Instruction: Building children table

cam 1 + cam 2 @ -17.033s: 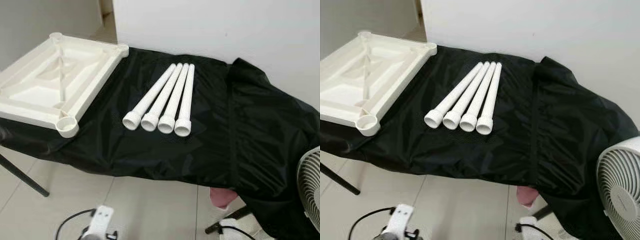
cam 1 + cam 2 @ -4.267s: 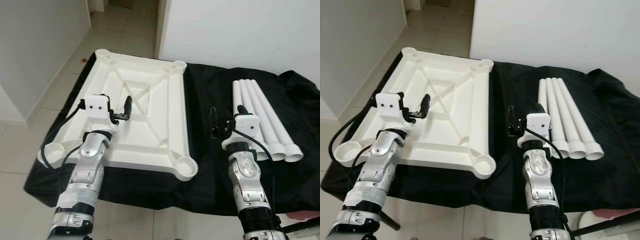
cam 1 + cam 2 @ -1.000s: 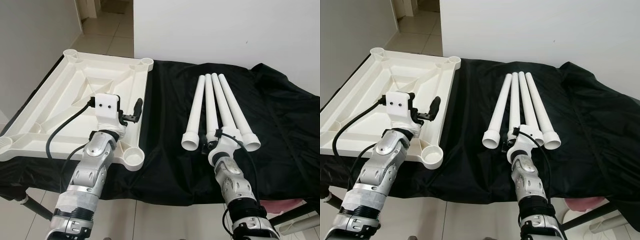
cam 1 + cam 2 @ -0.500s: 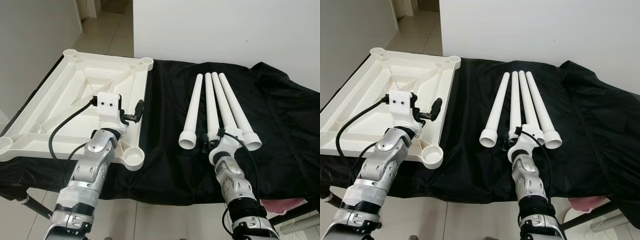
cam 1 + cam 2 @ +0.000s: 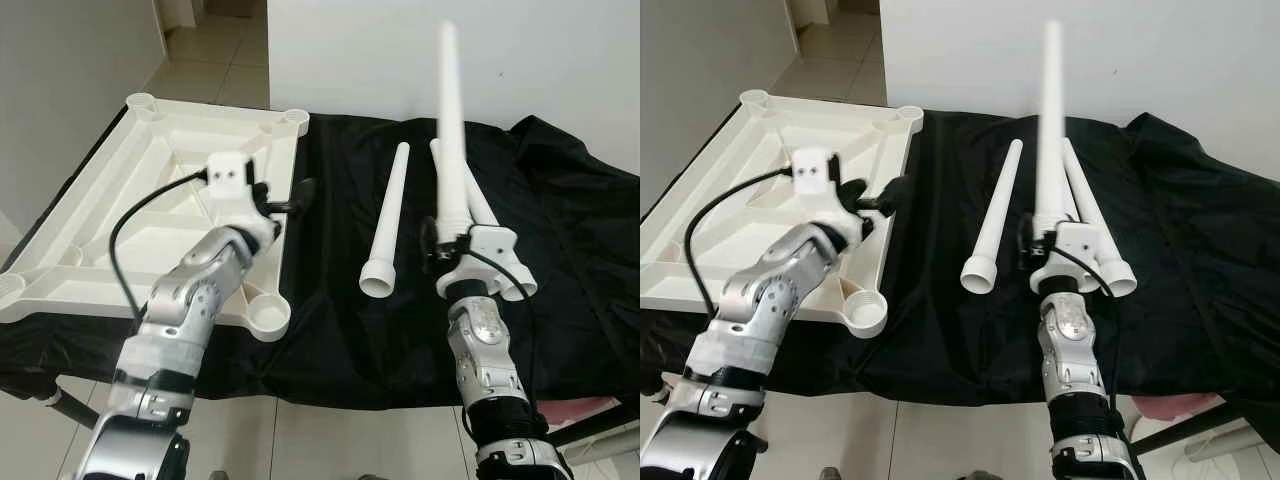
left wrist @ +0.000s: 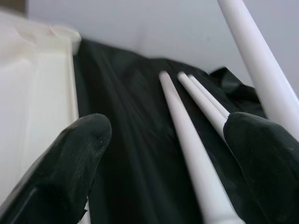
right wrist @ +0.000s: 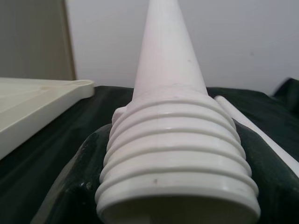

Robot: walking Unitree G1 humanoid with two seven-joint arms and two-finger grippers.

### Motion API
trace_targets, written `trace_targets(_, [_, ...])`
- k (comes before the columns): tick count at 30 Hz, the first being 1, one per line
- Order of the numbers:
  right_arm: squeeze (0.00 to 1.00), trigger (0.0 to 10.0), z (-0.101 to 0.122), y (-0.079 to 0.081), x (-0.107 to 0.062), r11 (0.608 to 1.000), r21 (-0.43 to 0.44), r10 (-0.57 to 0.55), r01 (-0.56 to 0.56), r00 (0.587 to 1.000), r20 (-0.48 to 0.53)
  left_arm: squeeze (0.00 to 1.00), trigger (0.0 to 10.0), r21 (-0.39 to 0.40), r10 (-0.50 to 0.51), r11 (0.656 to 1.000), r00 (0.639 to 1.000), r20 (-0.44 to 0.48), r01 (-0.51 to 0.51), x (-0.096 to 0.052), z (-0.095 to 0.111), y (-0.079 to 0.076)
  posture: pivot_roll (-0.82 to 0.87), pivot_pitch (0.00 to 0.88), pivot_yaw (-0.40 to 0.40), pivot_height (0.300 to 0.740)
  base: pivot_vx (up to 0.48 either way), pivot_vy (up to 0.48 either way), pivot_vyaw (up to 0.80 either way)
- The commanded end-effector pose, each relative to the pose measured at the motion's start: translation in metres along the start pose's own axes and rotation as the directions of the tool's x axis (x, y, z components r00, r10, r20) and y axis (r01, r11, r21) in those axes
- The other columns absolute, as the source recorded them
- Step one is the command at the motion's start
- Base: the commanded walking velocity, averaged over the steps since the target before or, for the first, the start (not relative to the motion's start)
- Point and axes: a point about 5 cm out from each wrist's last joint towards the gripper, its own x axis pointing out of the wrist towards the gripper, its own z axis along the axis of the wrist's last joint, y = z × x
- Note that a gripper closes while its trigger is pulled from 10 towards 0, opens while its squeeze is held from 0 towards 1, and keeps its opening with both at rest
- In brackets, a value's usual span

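Clamped, my right gripper [image 5: 436,250] holds one table leg [image 5: 449,130] pointing forward. Left gripper [image 5: 296,195] hovers open beside the tabletop [image 5: 120,200].

No text, label or number is readable anywhere.

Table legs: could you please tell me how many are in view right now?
4: one pointing forward in the right gripper, one apart on the black cloth, two lying behind the gripper.
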Motion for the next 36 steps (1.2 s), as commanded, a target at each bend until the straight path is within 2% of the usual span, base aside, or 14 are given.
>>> trace_targets(1, [0.0,10.0,0.004,0.012,0.001,0.993,-0.041,0.111,-0.109,0.993,0.045,0.0,10.0,-0.084,-0.551,0.833,0.834,-0.029,0.547,-0.001,0.003,-0.033,-0.02,0.0,-0.021,0.74,0.0,0.0,0.0])
trace_targets(5, [0.0,10.0,0.008,0.032,0.0,0.971,-0.051,0.236,-0.233,0.969,0.075,0.0,10.0,-0.186,-0.681,0.72,0.732,-0.005,0.668,0.002,0.017,-0.048,-0.03,0.0,-0.017,0.74,0.0,0.0,0.0])
trace_targets(6, [0.0,10.0,0.008,0.032,0.0,0.971,-0.051,0.236,-0.233,0.969,0.075,0.0,10.0,-0.186,-0.681,0.72,0.732,-0.005,0.668,0.002,0.017,-0.048,-0.03,0.0,-0.017,0.74,0.0,0.0,0.0])
trace_targets(7, [0.0,10.0,0.009,0.036,0.0,0.964,-0.061,0.264,-0.26,0.961,0.085,0.0,10.0,-0.2,-0.702,0.697,0.712,0.0,0.688,0.002,0.021,-0.051,-0.03,0.0,-0.012,0.74,0.0,0.0,0.0])
trace_targets(13, [0.0,10.0,0.011,0.05,0.002,0.943,-0.04,0.332,-0.33,0.938,0.097,0.0,10.0,-0.206,-0.707,0.694,0.707,-0.014,0.69,0.013,0.026,-0.051,-0.04,0.0,-0.004,0.74,0.0,0.0,0.0])
trace_targets(16, [0.0,10.0,0.014,0.056,0.002,0.924,-0.07,0.383,-0.377,0.916,0.117,0.0,10.0,-0.202,-0.71,0.695,0.704,-0.037,0.69,0.019,0.028,-0.05,-0.04,0.0,-0.001,0.74,0.0,0.0,0.0])
trace_targets(19, [0.0,10.0,0.016,0.062,0.0,0.909,-0.099,0.414,-0.404,0.9,0.132,0.0,10.0,-0.241,-0.681,0.718,0.731,-0.049,0.653,0.026,0.027,-0.044,-0.05,0.0,0.006,0.74,0.0,0.0,0.0])
trace_targets(21, [0.0,10.0,0.016,0.065,-0.003,0.907,-0.107,0.42,-0.408,0.897,0.141,0.0,10.0,-0.271,-0.636,0.753,0.769,-0.066,0.599,0.033,0.024,-0.037,-0.06,0.0,0.013,0.74,0.0,0.0,0.0])
trace_targets(22, [0.0,10.0,0.016,0.065,-0.003,0.907,-0.107,0.42,-0.408,0.897,0.141,0.0,10.0,-0.271,-0.636,0.753,0.769,-0.066,0.599,0.033,0.024,-0.037,-0.06,0.0,0.013,0.74,0.0,0.0,0.0])
trace_targets(24, [0.0,10.0,0.014,0.068,-0.007,0.902,-0.109,0.429,-0.417,0.892,0.141,0.0,10.0,-0.291,-0.589,0.784,0.805,-0.071,0.548,0.039,0.024,-0.032,-0.06,0.0,0.022,0.74,0.0,0.0,0.0])
trace_targets(26, [0.0,10.0,0.013,0.069,-0.008,0.9,-0.11,0.434,-0.422,0.89,0.139,0.0,10.0,-0.297,-0.576,0.792,0.815,-0.07,0.534,0.04,0.025,-0.03,-0.06,0.0,0.022,0.74,0.0,0.0,0.0])
trace_targets(29, [0.0,10.0,0.006,0.073,-0.021,0.882,-0.121,0.468,-0.455,0.876,0.119,0.0,10.0,-0.39,-0.458,0.82,0.889,-0.006,0.42,0.054,0.052,-0.02,-0.06,0.0,0.027,0.74,0.0,0.0,0.0])
trace_targets(35, [0.0,10.0,0.006,0.073,-0.021,0.882,-0.121,0.468,-0.455,0.876,0.119,0.0,10.0,-0.39,-0.458,0.82,0.889,-0.006,0.42,0.054,0.052,-0.02,-0.06,0.0,0.027,0.74,0.0,0.0,0.0])
trace_targets(36, [0.0,10.0,0.004,0.074,-0.024,0.877,-0.121,0.477,-0.464,0.872,0.115,0.0,10.0,-0.418,-0.429,0.819,0.903,0.012,0.394,0.057,0.06,-0.018,-0.06,0.0,0.029,0.74,0.0,0.0,0.0])
